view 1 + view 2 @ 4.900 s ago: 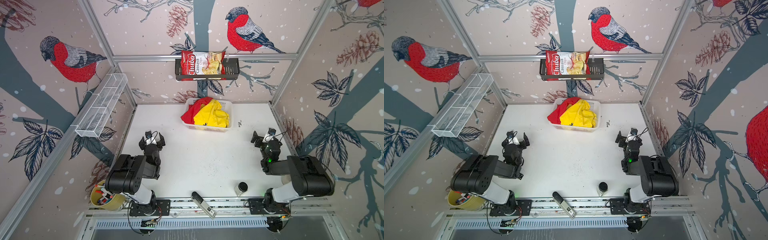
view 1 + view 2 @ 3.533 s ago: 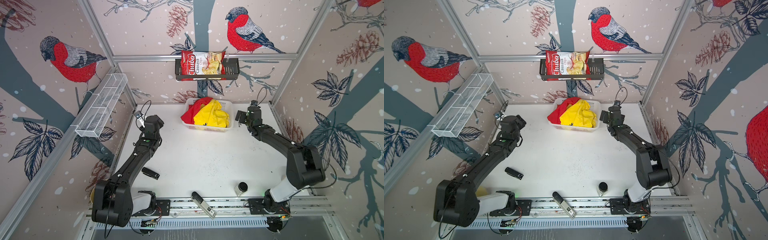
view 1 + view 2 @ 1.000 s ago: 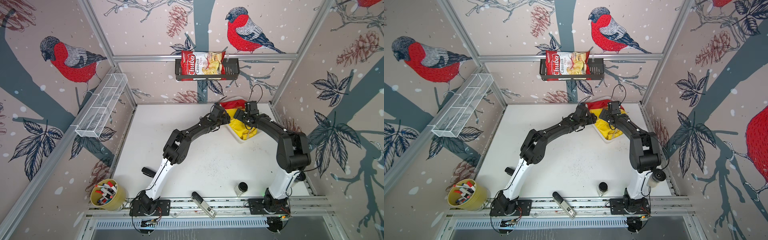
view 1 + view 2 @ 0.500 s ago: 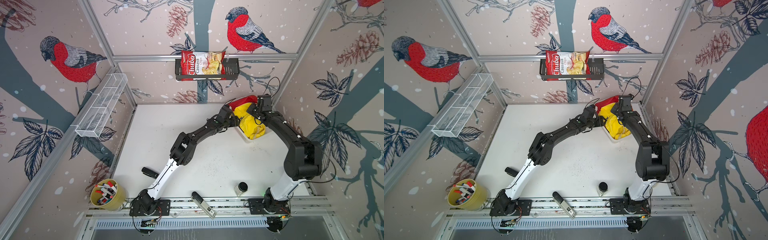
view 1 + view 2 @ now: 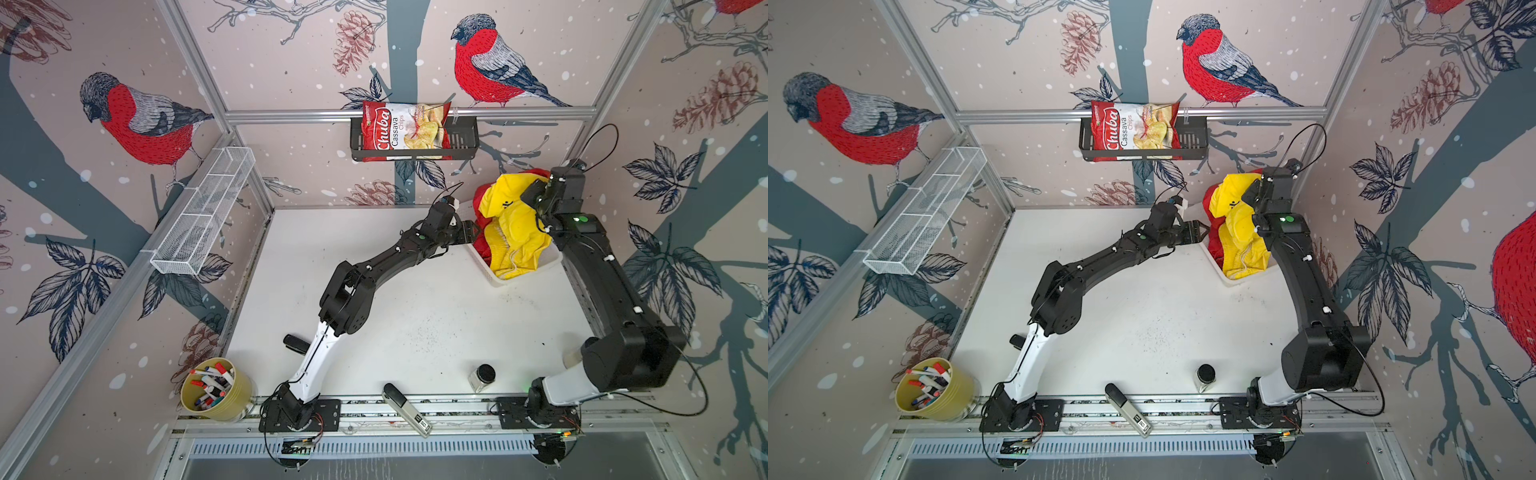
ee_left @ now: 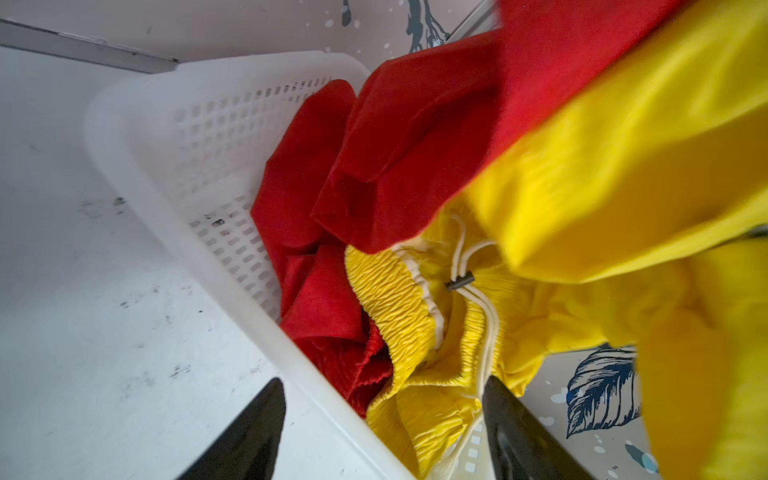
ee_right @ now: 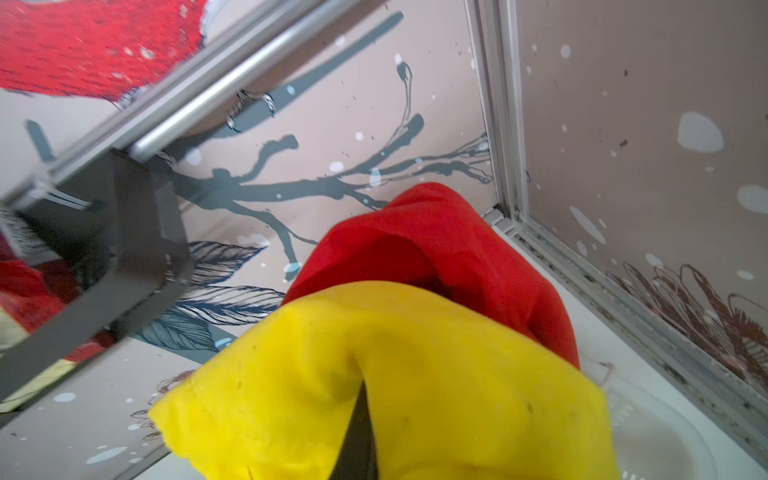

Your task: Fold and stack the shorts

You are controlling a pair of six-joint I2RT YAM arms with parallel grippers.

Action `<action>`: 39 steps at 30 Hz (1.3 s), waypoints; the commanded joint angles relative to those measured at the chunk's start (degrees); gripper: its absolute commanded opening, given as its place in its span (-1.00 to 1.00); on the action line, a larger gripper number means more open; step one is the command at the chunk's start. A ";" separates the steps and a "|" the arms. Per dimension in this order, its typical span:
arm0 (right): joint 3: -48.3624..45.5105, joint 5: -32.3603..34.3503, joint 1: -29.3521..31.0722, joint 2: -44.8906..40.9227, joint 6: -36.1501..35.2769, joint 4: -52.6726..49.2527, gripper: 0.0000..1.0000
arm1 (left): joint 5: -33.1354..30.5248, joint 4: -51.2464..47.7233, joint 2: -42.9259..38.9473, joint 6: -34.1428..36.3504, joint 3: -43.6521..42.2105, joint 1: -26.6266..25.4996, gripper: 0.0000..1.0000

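Yellow shorts (image 5: 513,224) lengthwise vertical, waistband (image 6: 399,291) down, in closed right gripper (image 5: 535,195); left gripper (image 5: 473,233) agape, empty.

Overhead pair; wrists close on shorts (image 6: 399,299)

The right fingers (image 7: 360,440) have clamped and lifted the yellow shorts (image 5: 515,226).
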 commanded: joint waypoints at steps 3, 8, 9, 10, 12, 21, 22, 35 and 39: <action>-1.12 1.31 1.07 -0.91 -1.92 -0.81 -0.98 | -0.31 4.61 -3.25 -0.95 -4.65 1.19 0.47; -10.14 -0.67 0.85 1.18 0.44 1.38 -0.97 | 0.03 4.35 -4.10 -0.78 -6.67 1.63 0.46; -11.33 -1.57 0.81 2.73 0.59 1.96 -0.96 | 0.13 4.22 -4.19 -0.82 -6.92 1.73 0.46; -11.89 -2.15 0.86 4.25 0.70 2.23 -0.95 | 0.22 4.25 -4.27 -0.78 -7.33 1.79 0.45; -11.21 -3.48 0.61 8.93 0.50 2.34 -0.92 | 0.31 4.61 -4.63 -0.78 -8.34 1.98 0.45; 1.15 -4.77 2.04 19.26 -2.55 -5.58 0.64 | 0.05 5.23 -5.75 -1.52 -12.53 3.17 0.46; 0.29 -4.11 2.59 17.68 -2.71 -5.68 0.72 | 0.04 5.47 -5.83 -1.74 -12.97 3.29 0.47; -27.90 -1.91 2.96 -3.50 -3.21 0.93 0.98 | 1.69 7.22 -3.78 -4.45 -14.10 3.55 0.40; -26.75 -7.29 1.27 1.88 -3.20 2.42 0.53 | 1.94 7.52 -3.03 -5.06 -13.91 2.80 0.40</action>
